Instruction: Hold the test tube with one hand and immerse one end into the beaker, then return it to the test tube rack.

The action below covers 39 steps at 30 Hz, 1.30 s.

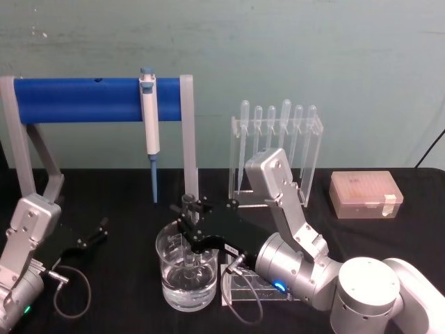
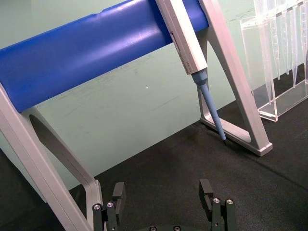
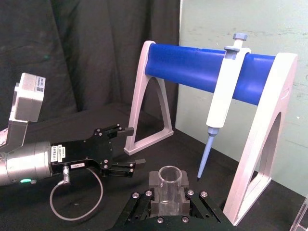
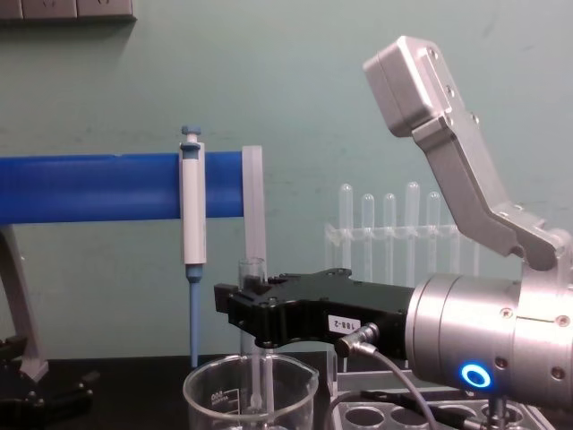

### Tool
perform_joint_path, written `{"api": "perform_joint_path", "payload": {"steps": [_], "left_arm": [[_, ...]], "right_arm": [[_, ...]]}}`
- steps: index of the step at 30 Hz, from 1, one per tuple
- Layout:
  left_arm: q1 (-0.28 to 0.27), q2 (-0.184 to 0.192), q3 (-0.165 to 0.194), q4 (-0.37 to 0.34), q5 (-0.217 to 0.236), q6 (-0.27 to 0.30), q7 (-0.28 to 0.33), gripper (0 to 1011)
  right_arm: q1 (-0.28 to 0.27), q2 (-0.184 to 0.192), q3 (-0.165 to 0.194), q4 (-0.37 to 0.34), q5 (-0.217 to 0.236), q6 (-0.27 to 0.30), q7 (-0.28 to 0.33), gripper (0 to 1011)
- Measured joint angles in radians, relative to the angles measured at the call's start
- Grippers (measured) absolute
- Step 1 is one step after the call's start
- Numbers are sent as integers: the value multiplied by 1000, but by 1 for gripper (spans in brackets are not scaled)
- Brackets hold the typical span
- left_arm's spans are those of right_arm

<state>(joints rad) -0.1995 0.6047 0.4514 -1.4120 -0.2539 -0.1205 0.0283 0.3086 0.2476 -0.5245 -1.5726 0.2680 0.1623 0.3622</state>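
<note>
Clamping the test tube [image 1: 188,204] just below its open rim, the right gripper [image 1: 190,214] reaches in from the lower right of the head view and holds the tube upright over the beaker [image 1: 169,282], which stands at the bottom centre of the frame on the black surface [image 1: 125,202]. Its jaws are closed on the glass from both sides, and in the right wrist view the rim stands up between them. The tube's lower part hangs inside the beaker, down toward the clear liquid that fills the beaker's lower third; whether the rounded tip is under the liquid I cannot tell. Just right of the beaker, beneath the right wrist, lies the clear test tube rack [image 4: 391,415], its round holes showing at the bottom of the chest view. The left gripper [image 1: 95,234] sits low at the lower left of the head view, well apart from the beaker, its jaws apart and holding nothing. Behind, a white-and-blue pipettor [image 1: 149,118] hangs from the blue bar of a stand [image 1: 76,101] in the upper left. A clear holder of pipettes [image 1: 278,139] stands at upper centre right, and a pale lidded box [image 1: 365,195] rests at the right.
</note>
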Motion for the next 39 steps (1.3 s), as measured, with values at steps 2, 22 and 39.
{"api": "perform_joint_path", "payload": {"steps": [2,22,39], "left_arm": [[0,0,0,0,0,0,0,1000],[0,0,0,0,0,0,0,1000],[0,0,0,0,0,0,0,1000]], "right_arm": [[0,0,0,0,0,0,0,225],[0,0,0,0,0,0,0,225],[0,0,0,0,0,0,0,225]]}}
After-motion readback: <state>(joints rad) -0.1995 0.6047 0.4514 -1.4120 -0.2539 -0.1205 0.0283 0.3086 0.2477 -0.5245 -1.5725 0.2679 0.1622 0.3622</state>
